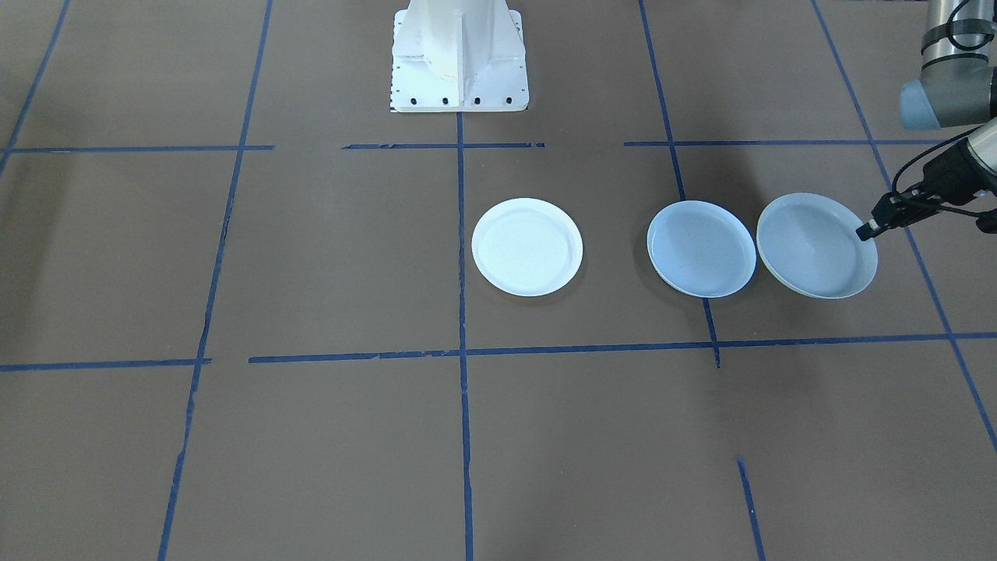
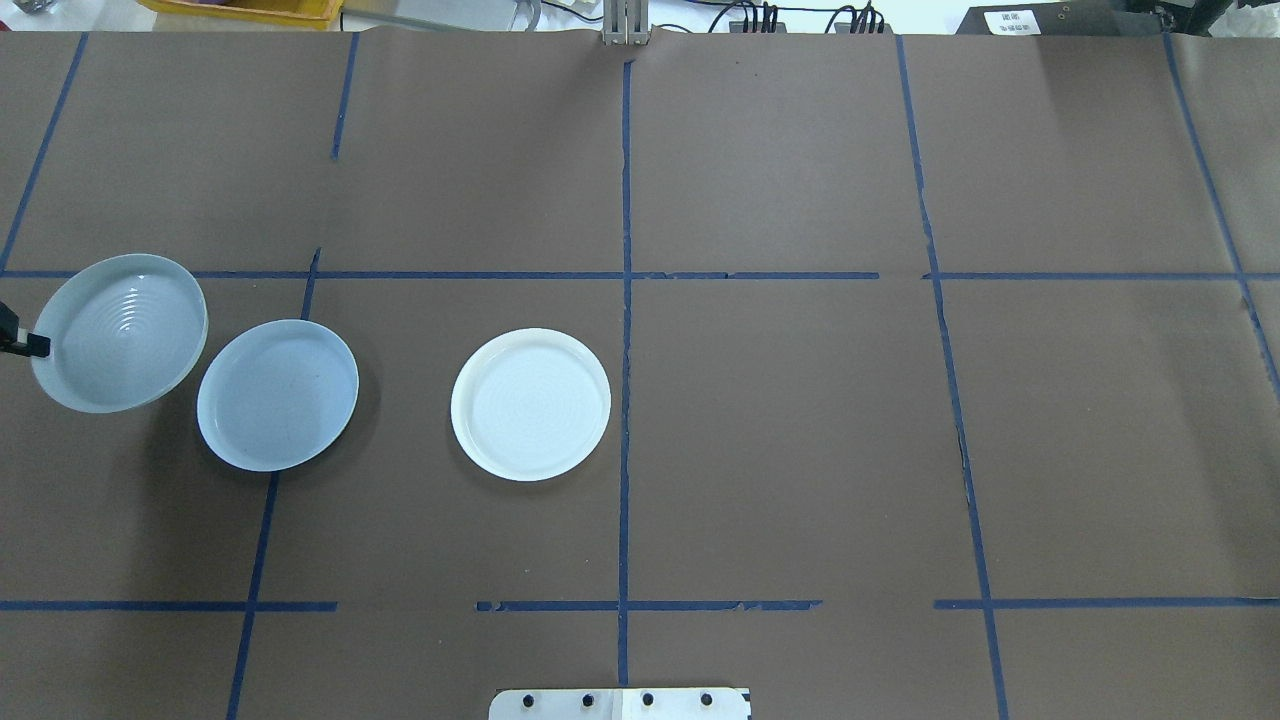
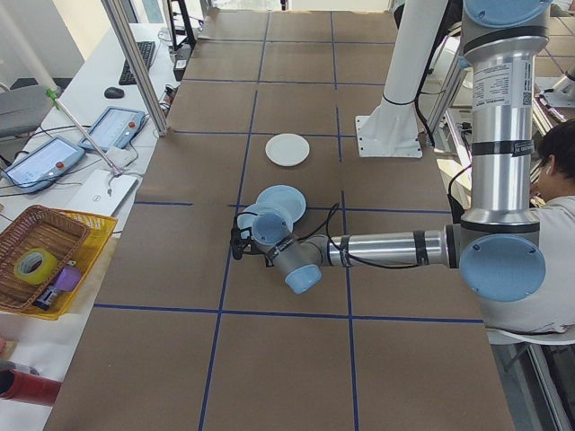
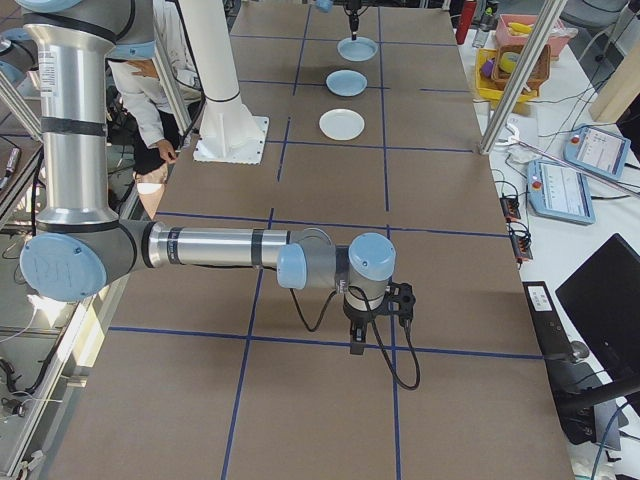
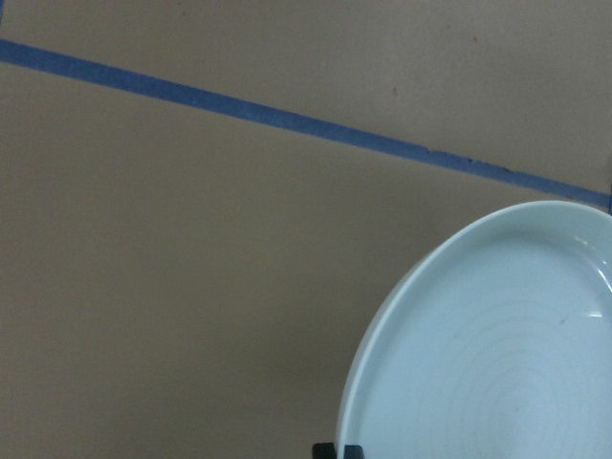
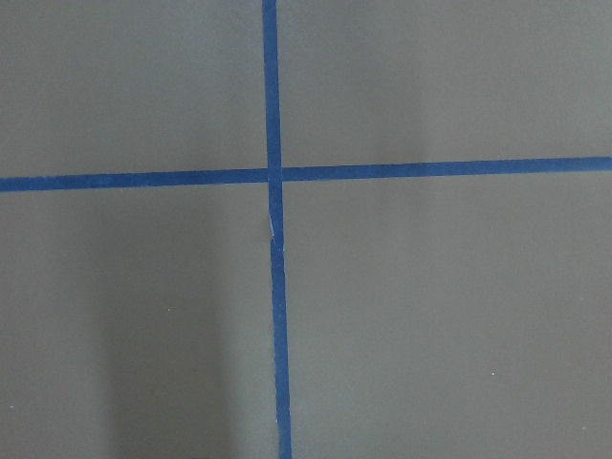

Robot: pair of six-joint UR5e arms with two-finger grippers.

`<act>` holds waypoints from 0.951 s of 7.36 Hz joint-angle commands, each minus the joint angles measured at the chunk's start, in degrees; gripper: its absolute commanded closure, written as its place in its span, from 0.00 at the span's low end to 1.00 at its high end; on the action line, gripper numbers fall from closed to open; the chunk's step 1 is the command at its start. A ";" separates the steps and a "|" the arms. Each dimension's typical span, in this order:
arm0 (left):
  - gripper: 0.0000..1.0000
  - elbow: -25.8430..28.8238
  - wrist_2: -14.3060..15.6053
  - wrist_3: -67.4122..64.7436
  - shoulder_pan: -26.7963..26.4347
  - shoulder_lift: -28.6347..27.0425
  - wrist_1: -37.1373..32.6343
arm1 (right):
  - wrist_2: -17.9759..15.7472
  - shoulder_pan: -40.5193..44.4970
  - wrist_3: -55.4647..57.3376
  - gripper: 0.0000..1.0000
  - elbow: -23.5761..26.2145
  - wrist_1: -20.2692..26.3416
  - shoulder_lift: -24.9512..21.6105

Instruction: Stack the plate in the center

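Note:
A grey-blue plate (image 2: 120, 332) with concentric rings hangs tilted just above the table at my far left. My left gripper (image 2: 35, 345) is shut on its outer rim, also seen in the front view (image 1: 867, 231). In the left wrist view the ringed plate (image 5: 497, 354) fills the lower right corner. Right beside it, flat on the table, lies the center, a smooth pale bluish plate (image 2: 277, 395); their rims nearly meet. My right gripper (image 4: 357, 340) hangs over bare table far to my right, and I cannot tell whether it is open or shut.
A brighter white plate (image 2: 530, 403) lies flat near the table's middle line, well apart from the other two. The robot's white base (image 1: 459, 58) stands at the near edge. A yellow tray with a basket (image 3: 45, 260) sits off the table's far edge. A person (image 3: 552, 233) sits beside the base.

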 commanded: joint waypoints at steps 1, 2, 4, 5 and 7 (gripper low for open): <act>1.00 -3.84 5.62 -10.23 7.97 -1.35 -0.12 | 0.04 0.00 0.00 0.00 0.00 0.00 0.00; 1.00 -4.03 8.16 -12.26 10.87 -2.05 -0.13 | 0.04 0.00 0.00 0.00 0.00 0.00 0.00; 1.00 -3.94 8.71 -13.25 13.35 -3.03 -0.13 | -0.04 0.00 0.00 0.00 0.00 0.00 0.00; 1.00 -3.94 8.89 -13.16 14.23 -3.03 -0.21 | -0.04 0.00 0.00 0.00 0.00 0.00 0.00; 0.57 -3.94 8.89 -12.46 15.38 -2.94 -0.21 | 0.04 0.00 0.00 0.00 0.00 0.00 0.00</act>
